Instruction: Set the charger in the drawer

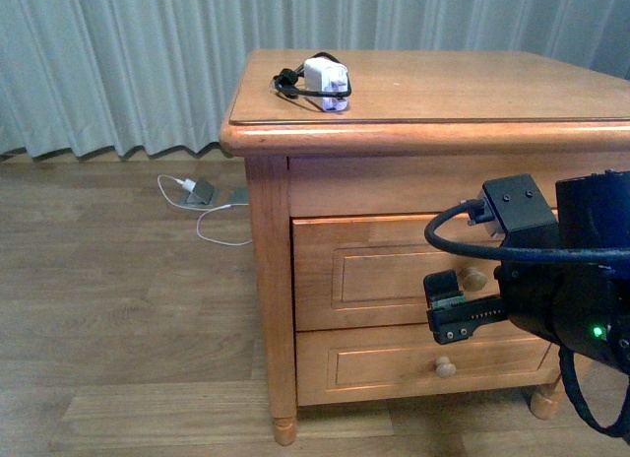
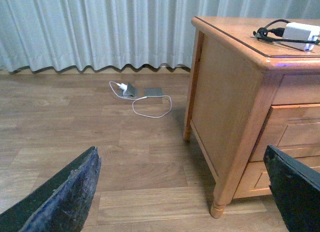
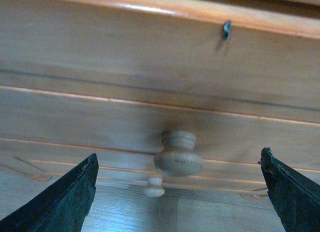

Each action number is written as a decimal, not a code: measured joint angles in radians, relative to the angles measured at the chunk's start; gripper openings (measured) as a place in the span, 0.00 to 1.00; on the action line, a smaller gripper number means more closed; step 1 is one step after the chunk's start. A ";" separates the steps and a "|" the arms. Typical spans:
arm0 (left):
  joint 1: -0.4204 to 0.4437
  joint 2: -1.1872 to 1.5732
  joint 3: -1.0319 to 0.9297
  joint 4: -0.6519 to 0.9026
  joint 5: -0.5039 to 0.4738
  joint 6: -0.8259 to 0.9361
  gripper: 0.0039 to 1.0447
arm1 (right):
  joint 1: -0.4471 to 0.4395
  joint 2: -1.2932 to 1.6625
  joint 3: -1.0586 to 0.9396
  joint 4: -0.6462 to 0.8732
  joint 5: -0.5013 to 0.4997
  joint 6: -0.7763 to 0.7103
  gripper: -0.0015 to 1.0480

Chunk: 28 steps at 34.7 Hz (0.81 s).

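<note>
The charger (image 1: 326, 83) sits on top of the wooden table (image 1: 266, 280), towards the table's front left corner, white body upright with its thin black cable bunched against the side nearer that corner (the left wrist view shows it too (image 2: 300, 30), close to the table's top edge). Nothing touches it.

The drawer (image 1: 384, 270) is the upper of two in the table's front and looks shut; its round knob (image 1: 475, 278) stands proud of the recessed panel. The right arm (image 1: 571, 280) is in front of the table at drawer height, and its jaws are spread wide: in the right wrist view the dark fingers (image 3: 60, 202) flank the knob (image 3: 178, 154), which sits between them, clear of both. How near they are to the drawer front I cannot tell.

The left jaws are also spread and hold nothing, with one finger (image 2: 65, 197) over the wooden floor (image 2: 75, 127) off the table's left side.

On that floor, left of the table and near the curtain (image 1: 118, 63), lie a white plug (image 1: 187, 186), its looping cable and a grey device (image 1: 203, 192).
</note>
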 joint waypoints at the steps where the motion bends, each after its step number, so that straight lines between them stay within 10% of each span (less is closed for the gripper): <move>1: 0.000 0.000 0.000 0.000 0.000 0.000 0.94 | -0.001 0.007 0.009 -0.001 0.000 0.001 0.91; 21: 0.000 0.000 0.000 0.000 0.000 0.000 0.94 | 0.002 0.062 0.048 0.015 0.020 0.027 0.91; 28: 0.000 0.000 0.000 0.000 0.000 0.000 0.94 | 0.002 0.063 0.051 0.022 0.037 0.030 0.60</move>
